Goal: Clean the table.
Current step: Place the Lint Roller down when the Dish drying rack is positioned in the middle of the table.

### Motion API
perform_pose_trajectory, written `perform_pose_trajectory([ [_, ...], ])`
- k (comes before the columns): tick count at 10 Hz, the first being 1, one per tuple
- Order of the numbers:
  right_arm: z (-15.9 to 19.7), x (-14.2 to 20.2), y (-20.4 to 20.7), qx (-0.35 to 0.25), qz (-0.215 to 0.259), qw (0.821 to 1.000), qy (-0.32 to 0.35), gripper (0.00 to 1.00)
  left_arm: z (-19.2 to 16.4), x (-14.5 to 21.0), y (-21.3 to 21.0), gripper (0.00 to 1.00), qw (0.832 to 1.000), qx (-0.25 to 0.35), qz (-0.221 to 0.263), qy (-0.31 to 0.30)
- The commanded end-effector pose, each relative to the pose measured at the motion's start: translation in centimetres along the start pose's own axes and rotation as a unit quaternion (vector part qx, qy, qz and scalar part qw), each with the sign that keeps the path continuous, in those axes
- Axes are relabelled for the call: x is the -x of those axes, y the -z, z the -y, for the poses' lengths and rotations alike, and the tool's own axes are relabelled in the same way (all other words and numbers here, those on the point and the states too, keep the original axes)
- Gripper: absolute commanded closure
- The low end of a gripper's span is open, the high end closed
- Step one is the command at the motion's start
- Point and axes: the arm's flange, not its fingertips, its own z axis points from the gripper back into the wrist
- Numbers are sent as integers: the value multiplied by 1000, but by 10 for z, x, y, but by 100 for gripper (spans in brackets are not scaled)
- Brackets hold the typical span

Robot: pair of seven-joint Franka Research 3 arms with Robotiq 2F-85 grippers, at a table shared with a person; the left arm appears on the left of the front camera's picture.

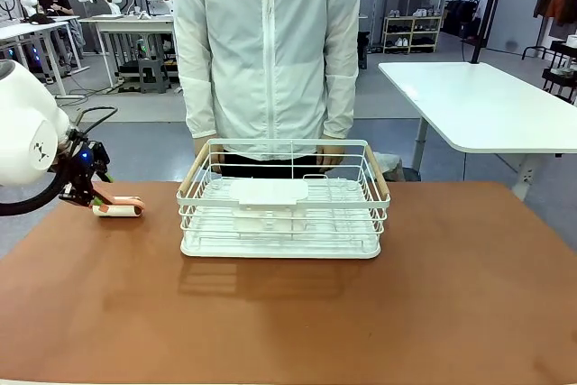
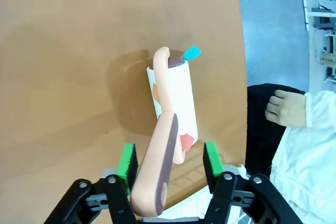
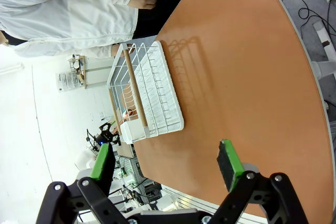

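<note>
So the terracotta worktop [image 1: 433, 295] fills the whole foreground and it's pretty bare on the near side. Left arm comes in from the left edge, and its gripper [image 2: 167, 161] sits low over the worktop's left part with the fingers [image 2: 127, 162] spread open, one each side of a lint roller's [image 2: 173, 103] handle but not pinching it as far as I can see. The roller lies on its side on the worktop, peach handle pointing back at the gripper, white sticky roll further out with a little blue tab at the far end. In the front view the roller is just left of a white wire basket [image 1: 284, 197], with a clear gap between them. The basket sits around the middle of the worktop, wooden handles on both short sides, a white plate-like insert in it. Right gripper [image 3: 167, 163] hangs up above the worktop, fingers [image 3: 229, 164] wide open, holding nothing, well apart from the basket. Past the basket a person [image 1: 266, 42] in a white jacket stands at the far edge, hands [image 1: 330, 156] down near the basket's back rim. Behind, off to the right, a white table [image 1: 487, 105]
</note>
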Motion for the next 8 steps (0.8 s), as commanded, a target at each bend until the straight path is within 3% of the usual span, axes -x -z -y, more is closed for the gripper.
perform_pose_trajectory([
  [1,-2,1,-2,-4,-1,1000,-4,0,5,-3,-11,7,1000,-15,-3,-13],
  [2,-2,1,-2,-4,-1,1000,-4,0,6,-4,-20,0,999,-31,-7,-4],
  [6,-2,1,-2,-4,-1,1000,-4,0,13,-7,-65,0,985,-157,-69,-1],
  [8,-2,1,-2,-4,-1,1000,-4,0,13,-7,-68,0,982,-179,-54,-6],
])
